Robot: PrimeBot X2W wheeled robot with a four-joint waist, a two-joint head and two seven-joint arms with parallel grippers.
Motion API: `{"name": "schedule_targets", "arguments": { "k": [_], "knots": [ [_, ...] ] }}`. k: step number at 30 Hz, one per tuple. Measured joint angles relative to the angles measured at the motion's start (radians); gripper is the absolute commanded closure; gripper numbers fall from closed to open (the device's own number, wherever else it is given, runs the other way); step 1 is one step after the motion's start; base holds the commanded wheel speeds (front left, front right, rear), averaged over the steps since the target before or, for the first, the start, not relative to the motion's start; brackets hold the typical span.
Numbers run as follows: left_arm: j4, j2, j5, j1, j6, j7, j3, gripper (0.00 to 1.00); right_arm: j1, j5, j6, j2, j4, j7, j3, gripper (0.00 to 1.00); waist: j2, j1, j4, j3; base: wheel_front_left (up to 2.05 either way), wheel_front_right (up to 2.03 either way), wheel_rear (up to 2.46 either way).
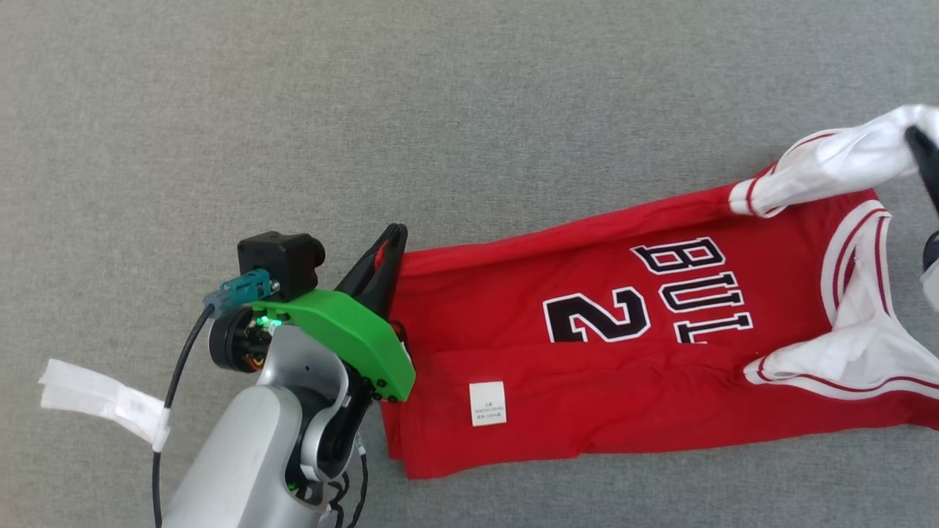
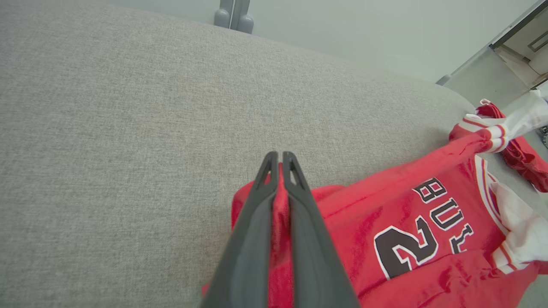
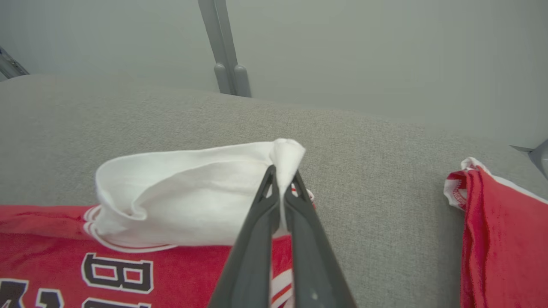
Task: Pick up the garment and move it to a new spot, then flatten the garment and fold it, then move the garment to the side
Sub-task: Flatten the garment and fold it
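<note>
- the jersey (image 1: 587, 367) is red with white trim and lies stretched across the grey surface (image 1: 367, 110), from the middle of the head view out to its right edge.
- its black "2" and the letters "bul" face up. a lower strip of the cloth is turned over, showing a small white label (image 1: 488, 403).
- the left end effector (image 1: 396, 233) is clenched on the hem corner at the jersey's left end. in the left wrist view red cloth (image 2: 364, 214) sits pinched between the two dark fingers (image 2: 299, 201), and the left end effector (image 2: 280, 156) is low over the surface (image 2: 107, 149).
- the right end effector (image 1: 917, 139) is at the right edge of the head view, clenched on a white shoulder strap (the strap is pulled up off the red body).
- the right wrist view shows the right end effector (image 3: 282, 179) with white cloth bunched between its tips. the jersey (image 3: 171, 192) trails away to the left over the surface (image 3: 385, 171).
- a cable (image 1: 176, 374) with a strip of white tape (image 1: 95, 400) hangs beside the left arm.
</note>
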Motion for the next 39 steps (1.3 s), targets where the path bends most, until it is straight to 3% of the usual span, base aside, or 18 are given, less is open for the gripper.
{"name": "schedule_targets", "arguments": {
  "k": [9, 19, 20, 21, 22, 23, 24, 28, 32, 35, 39],
  "knots": [
    [0.049, 0.016, 0.002, 0.059, 0.006, -0.047, 0.005, 1.00, 0.180, -0.029, 0.000, 0.172, -0.066, -0.007, -0.037, 1.00, 0.0000, 0.0000, -0.064, -0.013, 0.00, 0.00, 0.00],
    [0.060, 0.015, -0.012, 0.126, 0.023, -0.118, 0.029, 1.00, 0.233, -0.036, 0.000, 0.222, -0.095, 0.001, -0.070, 1.00, 0.0000, 0.0000, -0.090, -0.014, 0.00, 0.00, 0.00],
    [0.063, 0.015, -0.010, 0.131, 0.023, -0.122, 0.026, 0.95, 0.236, -0.041, 0.000, 0.222, -0.092, 0.008, -0.066, 1.00, 0.0000, 0.0000, -0.092, -0.016, 0.00, 0.00, 0.00],
    [0.070, 0.016, -0.003, 0.137, 0.022, -0.123, 0.016, 0.60, 0.239, -0.040, 0.000, 0.225, -0.086, 0.019, -0.062, 0.96, 0.0000, 0.0000, -0.094, -0.017, 0.00, 0.00, 0.00],
    [0.076, 0.016, 0.005, 0.147, 0.020, -0.132, 0.009, 0.07, 0.243, -0.033, 0.000, 0.232, -0.078, 0.028, -0.060, 0.76, 0.0000, 0.0000, -0.097, -0.017, 0.00, 0.00, 0.00],
    [0.083, 0.017, 0.013, 0.158, 0.027, -0.146, 0.007, 0.00, 0.246, -0.036, 0.000, 0.237, -0.067, 0.037, -0.059, 0.44, 0.0000, 0.0000, -0.100, -0.018, 0.00, 0.00, 0.00],
    [0.093, 0.025, 0.036, 0.166, 0.034, -0.153, -0.001, 0.00, 0.250, -0.048, 0.000, 0.233, -0.056, 0.051, -0.053, 0.00, 0.0000, 0.0000, -0.102, -0.017, 0.00, 0.00, 0.00],
    [0.120, 0.049, 0.085, 0.212, 0.063, -0.196, -0.014, 0.00, 0.263, -0.065, 0.000, 0.218, -0.054, 0.085, -0.069, 0.00, 0.0000, 0.0000, -0.109, -0.016, 0.00, 0.00, 0.00],
    [0.110, 0.064, 0.117, 0.285, 0.124, -0.310, 0.030, 0.00, 0.282, -0.038, 0.000, 0.182, -0.109, 0.156, -0.129, 0.00, 0.0000, 0.0000, -0.116, -0.015, 0.00, 0.00, 0.00],
    [0.084, 0.062, 0.144, 0.325, 0.175, -0.450, 0.079, 0.00, 0.262, -0.063, 0.000, 0.162, -0.124, 0.217, -0.184, 0.00, 0.0000, 0.0000, -0.120, -0.003, 0.00, 0.00, 0.00],
    [0.067, 0.018, 0.171, 0.337, 0.182, -0.505, 0.088, 0.00, 0.145, -0.110, -0.001, 0.199, -0.082, 0.297, -0.189, 0.00, 0.0000, 0.0000, -0.114, 0.026, 0.00, 0.00, 0.00]
  ]
}}
